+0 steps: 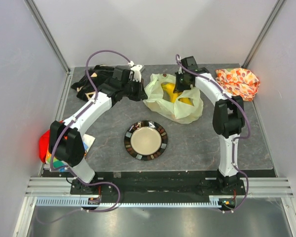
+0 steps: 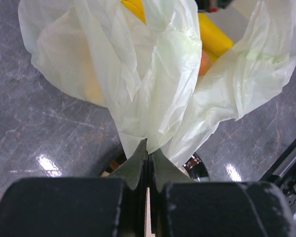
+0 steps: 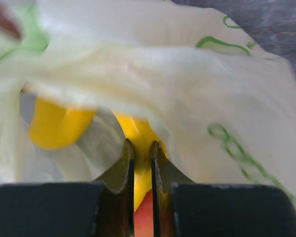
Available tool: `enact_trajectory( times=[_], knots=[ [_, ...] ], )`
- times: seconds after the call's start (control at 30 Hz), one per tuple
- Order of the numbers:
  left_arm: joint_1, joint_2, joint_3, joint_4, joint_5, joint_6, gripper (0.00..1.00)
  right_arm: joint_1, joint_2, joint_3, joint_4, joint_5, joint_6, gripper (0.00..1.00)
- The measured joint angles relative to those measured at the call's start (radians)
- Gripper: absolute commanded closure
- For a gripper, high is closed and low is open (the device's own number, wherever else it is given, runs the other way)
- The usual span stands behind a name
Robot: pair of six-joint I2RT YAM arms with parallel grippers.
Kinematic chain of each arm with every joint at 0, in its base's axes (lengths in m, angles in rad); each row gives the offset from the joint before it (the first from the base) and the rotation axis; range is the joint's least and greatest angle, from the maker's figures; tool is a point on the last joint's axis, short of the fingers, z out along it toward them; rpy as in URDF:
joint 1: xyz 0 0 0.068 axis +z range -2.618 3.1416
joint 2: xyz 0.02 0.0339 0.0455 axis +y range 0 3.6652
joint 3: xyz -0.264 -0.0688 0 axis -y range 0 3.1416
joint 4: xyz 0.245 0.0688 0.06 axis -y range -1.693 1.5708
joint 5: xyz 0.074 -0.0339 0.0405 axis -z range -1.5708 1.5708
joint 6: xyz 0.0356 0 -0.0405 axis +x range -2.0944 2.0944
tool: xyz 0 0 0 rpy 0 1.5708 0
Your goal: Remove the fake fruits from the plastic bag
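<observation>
**Bag pinned at left rim, right tool on yellow fruit inside**

The plastic bag (image 1: pixel 180 112) lies on the tabletop (image 1: pixel 197 148) at far centre, close to the back edge. Its long axis runs from far-left to near-right and its mouth gapes upward.

The fake fruits (image 1: pixel 168 91) sit inside the mouth, their yellow showing through the opening. An orange-pink fruit (image 2: pixel 205 61) is tucked beside them.

- **Left tool** (image 2: pixel 148 153): fingers pressed together, pinching a fold of the bag's left rim.
- **Right tool** (image 3: pixel 140 148): down inside the mouth, fingers clamped on a narrow part of the banana bunch (image 3: pixel 138 131), which stands roughly along the fingers.

**Edges and room**
- Black cloth (image 1: pixel 98 81): just beside the left arm.
- Orange leaf cloth (image 1: pixel 238 81): far-right corner, well apart from the bag.
- Plate (image 1: pixel 146 140): near side of the bag, with bare tabletop between them and to the plate's right.
</observation>
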Motion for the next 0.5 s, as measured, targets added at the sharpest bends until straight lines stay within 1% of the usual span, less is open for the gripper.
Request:
enact_trajectory(
  times=[0.17, 0.2, 0.23, 0.27, 0.33, 0.43, 0.47, 0.5],
  knots=[
    [0.0, 0.087, 0.125, 0.014, 0.003, -0.01, 0.98, -0.01, -0.166, -0.006, -0.08, -0.016, -0.095, 0.99],
    [0.0, 0.106, 0.152, 0.02, 0.005, -0.012, 0.9, -0.008, -0.223, -0.017, -0.087, -0.022, -0.113, 0.99],
    [0.0, 0.116, 0.167, 0.022, 0.006, -0.013, 0.86, -0.006, -0.265, -0.026, -0.092, -0.024, -0.124, 0.99],
    [0.0, 0.126, 0.186, 0.022, 0.01, -0.014, 0.79, -0.006, -0.319, -0.039, -0.096, -0.026, -0.135, 0.99],
    [0.0, 0.141, 0.213, 0.027, 0.01, -0.016, 0.68, -0.003, -0.42, -0.066, -0.109, -0.028, -0.157, 1.0],
    [0.0, 0.154, 0.256, 0.027, 0.01, -0.019, 0.57, 0.0, -0.539, -0.097, -0.122, -0.004, -0.188, 1.0],
    [0.001, 0.157, 0.271, 0.027, 0.01, -0.02, 0.48, 0.0, -0.568, -0.107, -0.126, 0.01, -0.2, 1.0],
    [0.001, 0.158, 0.281, 0.029, 0.01, -0.019, 0.44, -0.001, -0.592, -0.119, -0.128, 0.025, -0.215, 1.0]
  ],
)
